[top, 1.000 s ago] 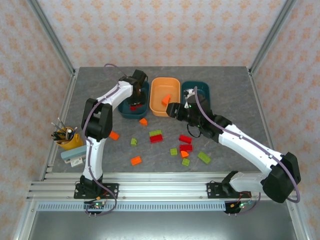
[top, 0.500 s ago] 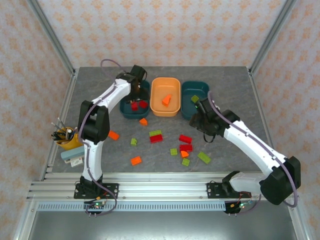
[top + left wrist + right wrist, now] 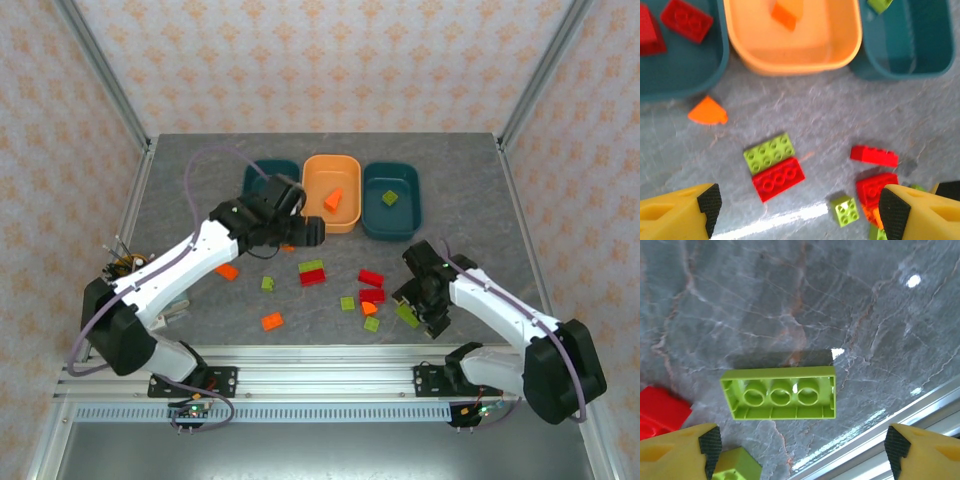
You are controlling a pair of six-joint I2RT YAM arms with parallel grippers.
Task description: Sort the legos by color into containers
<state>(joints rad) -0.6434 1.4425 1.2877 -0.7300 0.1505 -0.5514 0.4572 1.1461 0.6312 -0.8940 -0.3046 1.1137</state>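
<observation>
Three containers stand in a row at the back: a left teal tray [image 3: 262,172], an orange tray [image 3: 345,175] and a right teal tray [image 3: 400,218]. Two red legos [image 3: 686,20] lie in the left teal tray [image 3: 685,75], an orange wedge [image 3: 333,199] in the orange one, a green lego [image 3: 389,198] in the right one. My left gripper [image 3: 303,232] [image 3: 800,210] hangs open above a green-and-red pair [image 3: 769,152]. My right gripper [image 3: 425,308] [image 3: 801,450] is open over an upside-down long green lego [image 3: 779,392]. Loose red, orange and green legos [image 3: 371,277] dot the table.
A yellow cup of tools [image 3: 130,272] stands at the left edge. The aluminium rail [image 3: 320,375] runs along the near edge, close under the right gripper [image 3: 920,440]. An orange wedge [image 3: 707,111] lies just in front of the left teal tray.
The left arm pulled back from the left teal tray to mid-table and its jaws opened. The right arm swung from the right teal tray down to the long green lego and opened.
</observation>
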